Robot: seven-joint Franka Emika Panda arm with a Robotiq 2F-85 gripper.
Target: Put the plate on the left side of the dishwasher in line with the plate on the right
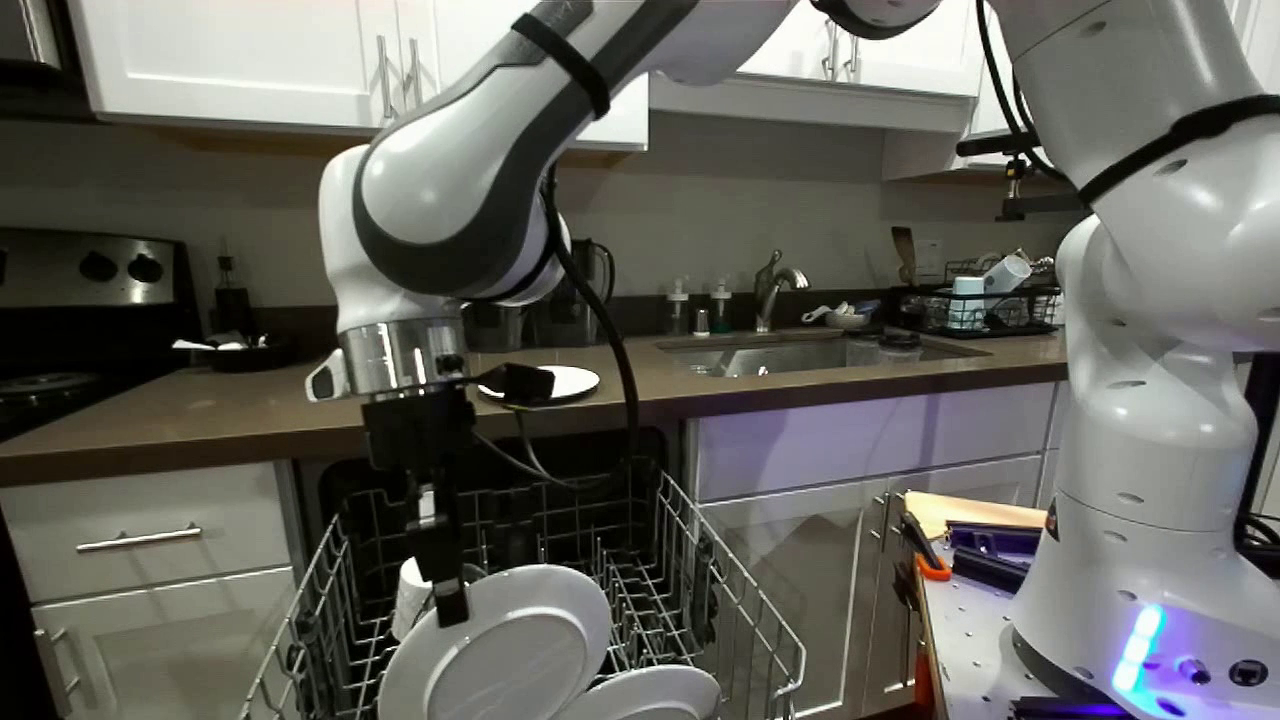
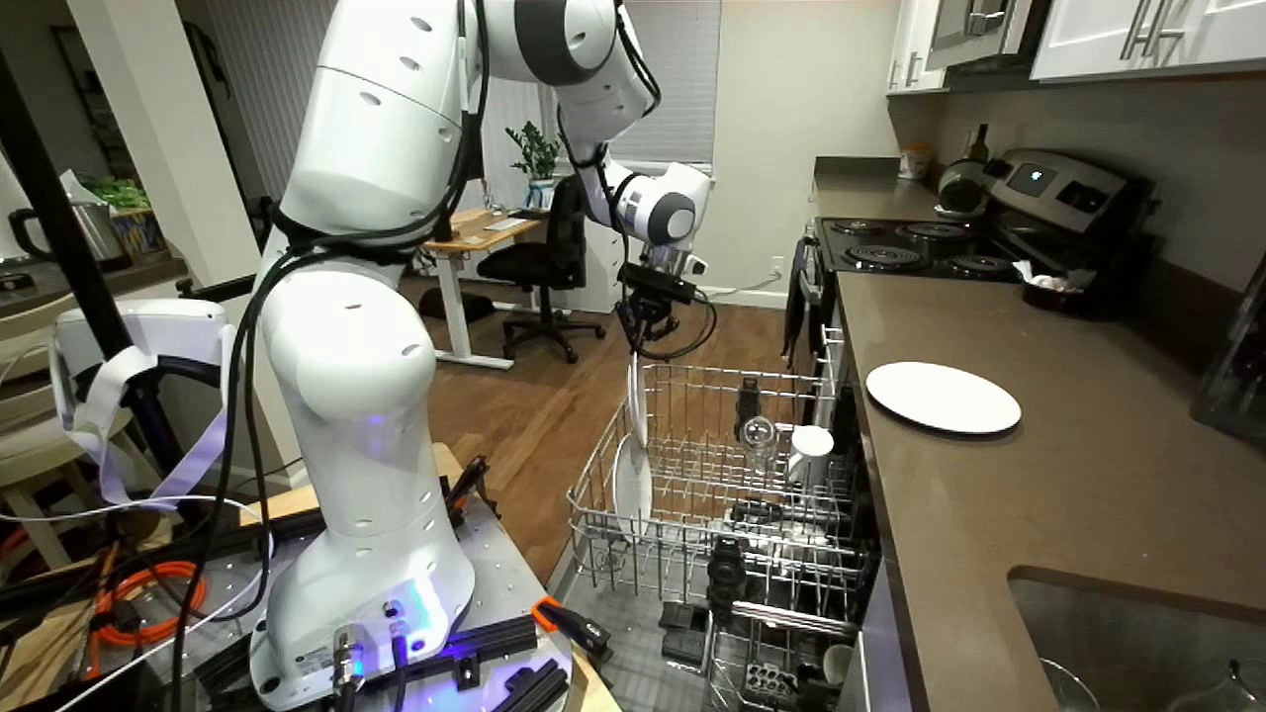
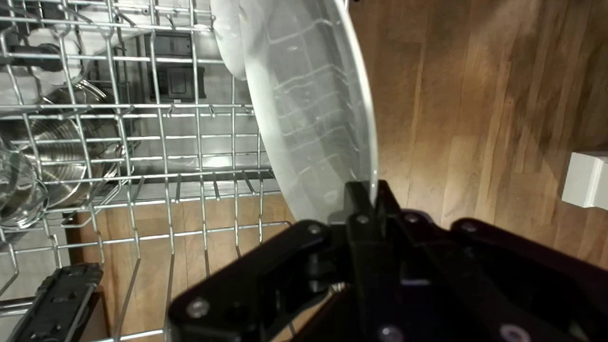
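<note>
Plate, on edge, is beneath the hand, which clamps its rim; whether the plate touches the dishwasher rack, I cannot tell. Lower than the hand, a second plate stands in that rack, a mug well apart from the hand.

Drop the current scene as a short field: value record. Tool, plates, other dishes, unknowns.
grip: tool closed on the rim of the held plate
held pose: on edge, on the side of the rack away from the counter
neighbor: second plate, also on edge, close by
also racked: white mug
on counter: third plate, lying flat
unknown: whether held plate rests on the rack; whether the two racked plates touch
</note>
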